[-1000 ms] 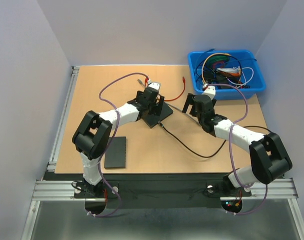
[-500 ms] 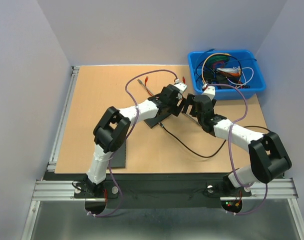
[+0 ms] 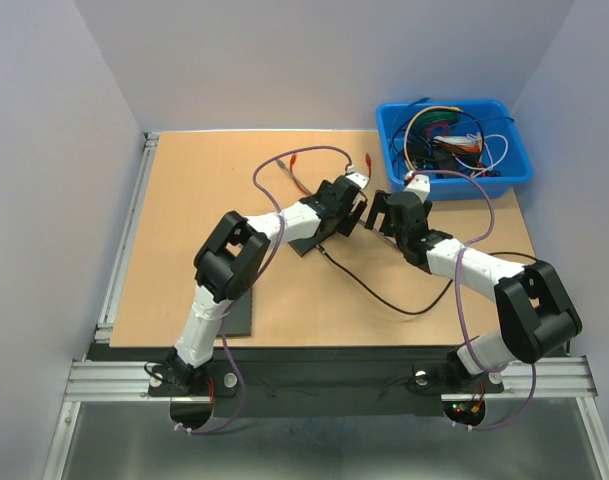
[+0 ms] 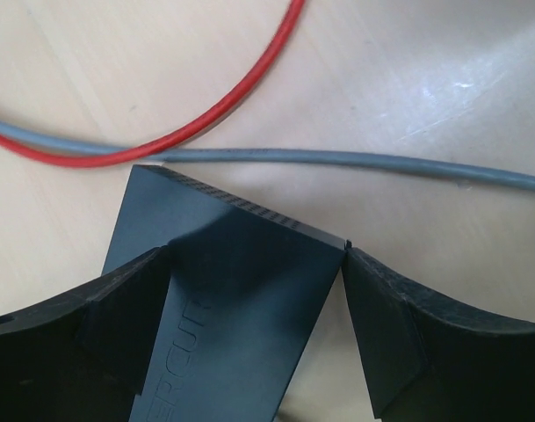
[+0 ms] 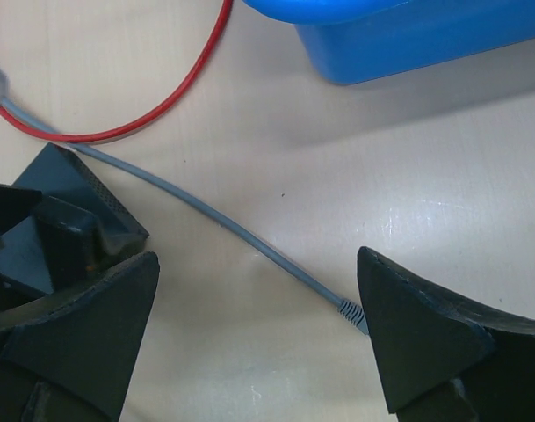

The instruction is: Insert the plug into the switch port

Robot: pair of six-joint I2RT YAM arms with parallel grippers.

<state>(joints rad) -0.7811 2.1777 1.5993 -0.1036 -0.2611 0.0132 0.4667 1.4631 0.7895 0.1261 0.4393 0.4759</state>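
Observation:
The black switch (image 4: 232, 290) lies flat on the table; it also shows in the top view (image 3: 306, 238). My left gripper (image 4: 254, 290) is over its far end with both fingers against its sides, shut on it. It shows in the top view too (image 3: 350, 206). The grey cable (image 5: 206, 211) runs across the table to its plug (image 5: 355, 315). My right gripper (image 5: 254, 290) is open low over the table. The plug lies just inside its right finger (image 5: 425, 343), untouched. In the top view the right gripper (image 3: 382, 213) hides the plug.
A red cable (image 4: 223, 97) loops beyond the switch. A blue bin (image 3: 454, 145) full of cables stands at the back right, close behind my right gripper. A thin black cable (image 3: 384, 295) lies mid-table. A flat black pad (image 3: 232, 305) lies front left.
My left arm swung right, carrying its gripper to the switch's far right end, facing the right gripper. The right gripper barely moved. The switch stayed in place.

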